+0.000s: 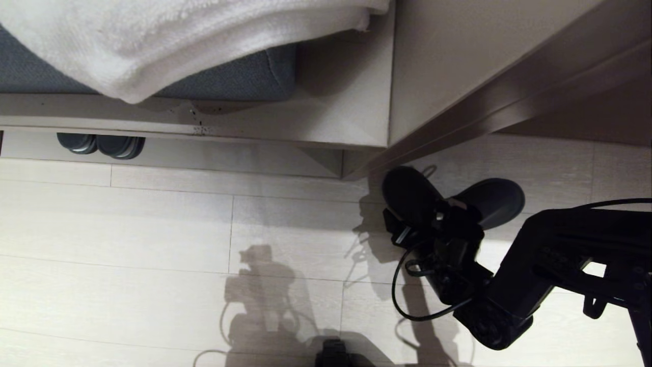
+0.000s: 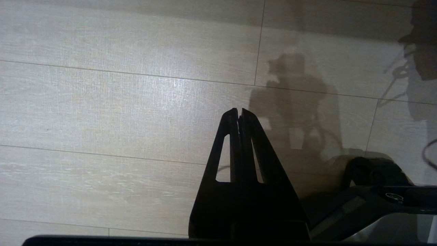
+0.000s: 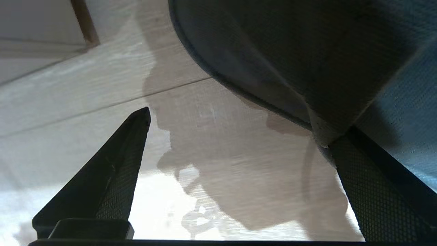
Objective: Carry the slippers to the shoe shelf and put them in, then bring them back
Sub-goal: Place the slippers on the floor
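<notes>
Slippers: you have the black pair (image 1: 458,199) on the floor (image 1: 153,229) at the right of the head view, just off the corner of the beige built-in unit (image 1: 438,66), toes splayed apart and heels hidden under the gripper.
Right gripper: your right gripper (image 1: 407,227) sits low over the near ends of the pair, its fingers spread wide and holding nothing.
Close look: in the right wrist view one finger (image 3: 112,171) stands over bare floor while the other runs in beside the slipper's dark band (image 3: 307,51) — whether it touches, you cannot tell.
Left gripper: your left gripper (image 2: 239,112) is parked over bare floor, fingers pressed together and empty.
Other pair: a glossier dark pair (image 1: 101,144) is tucked under the low ledge at far left, well apart — leave it alone.
Handling: judge these slippers light, soft and bendy; the matte band looks grippy rather than slick, and nothing about them seems fragile.
Where to hold: aim to pinch both inner walls together near the bands, where the material is thickest; a grip at the thin open heel would likely let them droop or twist.
Risk: one slipper may slide away as you close, since the two lie splayed.
</notes>
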